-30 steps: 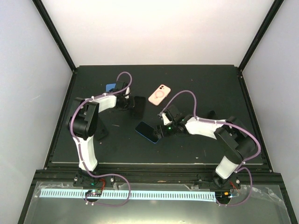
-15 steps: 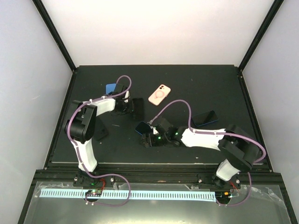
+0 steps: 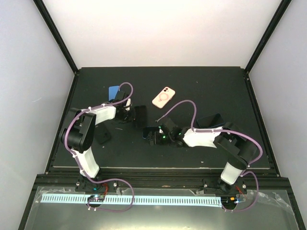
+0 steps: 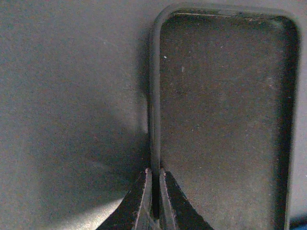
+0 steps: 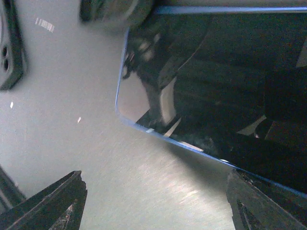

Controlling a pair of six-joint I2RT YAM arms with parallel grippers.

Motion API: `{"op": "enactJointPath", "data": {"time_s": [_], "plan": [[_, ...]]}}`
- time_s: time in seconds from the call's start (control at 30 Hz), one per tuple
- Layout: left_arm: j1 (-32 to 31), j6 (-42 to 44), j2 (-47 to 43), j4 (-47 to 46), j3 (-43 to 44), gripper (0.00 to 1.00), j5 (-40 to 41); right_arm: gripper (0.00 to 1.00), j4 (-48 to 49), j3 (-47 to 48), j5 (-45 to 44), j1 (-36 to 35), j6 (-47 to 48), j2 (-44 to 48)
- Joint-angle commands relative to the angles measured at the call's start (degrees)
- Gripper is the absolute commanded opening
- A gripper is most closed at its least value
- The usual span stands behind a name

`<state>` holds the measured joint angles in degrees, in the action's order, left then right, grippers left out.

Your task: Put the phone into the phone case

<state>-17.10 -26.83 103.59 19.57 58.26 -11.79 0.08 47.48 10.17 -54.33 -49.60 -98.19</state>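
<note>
The pale pink phone case (image 3: 163,97) lies back up with its white ring showing, at the middle back of the black mat, and no gripper is near it. A black-screened phone with a blue rim (image 5: 216,81) lies flat just ahead of my right gripper (image 5: 156,179), whose fingers are spread wide and hold nothing. In the top view that gripper (image 3: 151,135) sits over the phone at the mat's centre. My left gripper (image 4: 155,179) is shut on the side rim of a black case (image 4: 223,120), which also shows in the top view (image 3: 140,116).
A second dark phone with a blue edge (image 3: 211,120) lies right of centre behind the right arm. A blue flat item (image 3: 114,91) lies at the back left. A black case edge with camera holes (image 5: 9,48) shows in the right wrist view.
My right arm swung left and stretched out over the blue-rimmed phone, uncovering the second phone on the right. The left arm shifted slightly with the black case.
</note>
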Motion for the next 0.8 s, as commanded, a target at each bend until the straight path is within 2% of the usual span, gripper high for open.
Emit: {"op": "enactJointPath", "data": {"time_s": [0.0, 0.27, 0.43, 0.53, 0.6, 0.77], "plan": [[-1.39, 0.10, -2.70, -0.25, -1.27, 0.06, -1.99, 0.81, -0.09, -3.98, -3.44, 6.54, 3.16, 0.44], [-5.09, -2.27, -5.48, -0.88, -4.16, 0.06, -2.96, 0.82, -2.35, 0.50, -2.82, 15.32, 8.52, -1.52], [-6.01, -5.16, -8.03, -1.68, -7.47, 0.06, -3.98, 0.82, -6.97, 6.84, -3.56, 17.12, 9.48, -4.55], [-5.89, -5.68, -10.52, -0.32, -8.52, 0.05, -0.29, 0.82, -11.77, 10.97, -4.07, 16.99, 6.01, -6.66], [-5.00, -6.07, -11.58, 1.16, -8.47, 0.05, 3.55, 0.82, -12.79, 10.84, -4.04, 16.87, 2.24, -6.72], [-1.76, -5.26, -11.30, 0.43, -7.31, 0.04, 5.73, 0.85, -12.34, 8.74, -5.64, 15.19, -5.68, -4.69]]}}
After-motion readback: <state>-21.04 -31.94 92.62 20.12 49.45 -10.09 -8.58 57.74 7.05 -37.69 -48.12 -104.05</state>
